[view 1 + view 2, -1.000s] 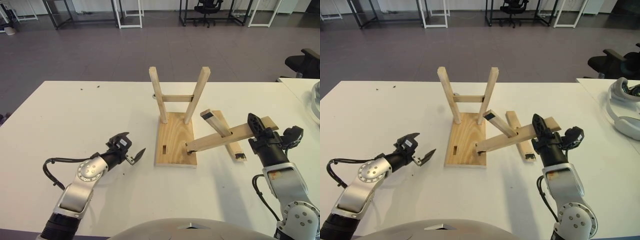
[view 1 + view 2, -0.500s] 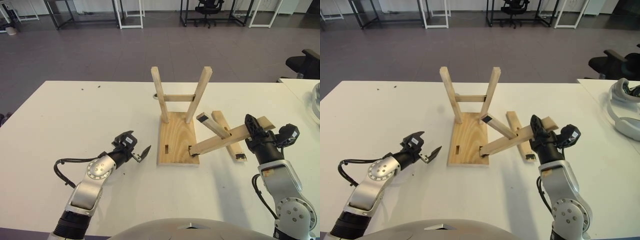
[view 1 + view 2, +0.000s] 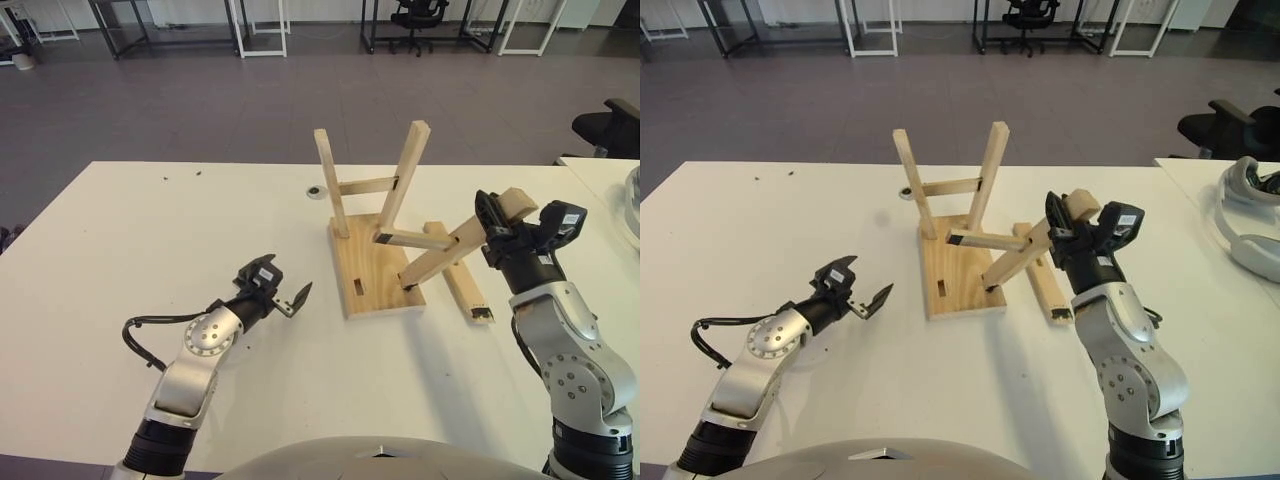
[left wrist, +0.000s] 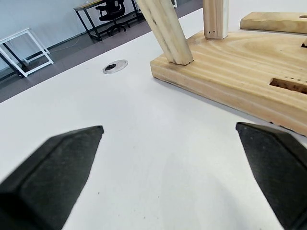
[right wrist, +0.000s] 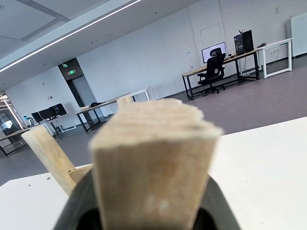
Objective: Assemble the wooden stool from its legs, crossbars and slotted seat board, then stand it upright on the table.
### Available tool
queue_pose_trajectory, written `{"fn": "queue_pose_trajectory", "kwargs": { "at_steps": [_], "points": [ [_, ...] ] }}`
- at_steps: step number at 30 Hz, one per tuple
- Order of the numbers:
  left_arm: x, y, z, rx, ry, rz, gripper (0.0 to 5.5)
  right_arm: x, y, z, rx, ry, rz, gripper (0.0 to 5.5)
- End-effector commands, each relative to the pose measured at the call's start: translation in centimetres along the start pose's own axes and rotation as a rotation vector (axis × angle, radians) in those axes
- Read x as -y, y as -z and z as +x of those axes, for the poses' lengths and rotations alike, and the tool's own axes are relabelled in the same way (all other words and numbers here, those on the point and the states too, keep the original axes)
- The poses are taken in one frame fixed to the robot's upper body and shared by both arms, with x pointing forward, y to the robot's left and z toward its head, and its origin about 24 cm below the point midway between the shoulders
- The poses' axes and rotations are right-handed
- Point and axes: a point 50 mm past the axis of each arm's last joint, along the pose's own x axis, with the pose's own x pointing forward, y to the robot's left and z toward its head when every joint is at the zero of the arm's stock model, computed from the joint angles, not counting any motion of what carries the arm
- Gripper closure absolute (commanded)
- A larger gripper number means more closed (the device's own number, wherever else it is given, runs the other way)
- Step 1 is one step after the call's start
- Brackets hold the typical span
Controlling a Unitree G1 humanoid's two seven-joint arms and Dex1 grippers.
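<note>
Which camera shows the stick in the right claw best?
The left eye view: the whole leg shows, from the right claw down to the board. The right eye view shows the same. The right wrist view shows its end, close up.

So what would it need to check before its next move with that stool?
1. Right hand gripping the leg: ok, shut on its top end.
2. Leg's lower end seated in the board: cannot tell; it sits at the near right corner.
3. Leg upright: not ok, tilted.
4. Left hand free to steady the board: ok, open, beside it, not touching.
5. Far legs standing: ok, joined by a crossbar.
6. Spare leg fitted: not ok, lying on the table.
</note>
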Motion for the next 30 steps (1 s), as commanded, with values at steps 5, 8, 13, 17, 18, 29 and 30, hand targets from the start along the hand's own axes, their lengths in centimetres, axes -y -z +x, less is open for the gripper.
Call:
{"fn": "queue_pose_trajectory", "kwargs": {
  "at_steps": [5, 8, 13, 17, 18, 29, 30],
  "points": [
    [0.1, -0.5, 0.4, 0.0, 0.002, 0.013, 0.41, 0.7, 6.3, 0.0, -0.426, 0.065, -0.275, 4.43],
    [0.1, -0.5, 0.3, -0.001, 0.004, 0.015, 0.41, 0.3, 5.8, 0.4, -0.379, 0.059, -0.244, 4.43],
    [-0.1, -0.7, 0.6, 0.005, 0.002, 0.021, 0.41, -1.4, 1.9, 2.2, -0.143, -0.02, -0.17, 4.43],
    [-0.4, -0.8, 0.7, 0.009, -0.001, 0.033, 0.41, -2.2, 0.4, 2.3, -0.03, -0.072, -0.124, 3.75],
    [-0.5, -0.8, 0.7, 0.008, -0.003, 0.036, 0.41, -2.6, -0.6, 2.3, 0.026, -0.094, -0.114, 3.56],
    [-4.0, -2.7, 1.0, 0.126, -0.173, -0.067, 0.41, 1.3, -10.9, 3.5, 0.319, -0.095, -0.123, 1.94],
    [-4.5, -3.1, 0.9, 0.154, -0.199, -0.093, 0.41, 2.5, -9.6, 3.8, 0.242, -0.057, -0.133, 1.94]
  ]
}}
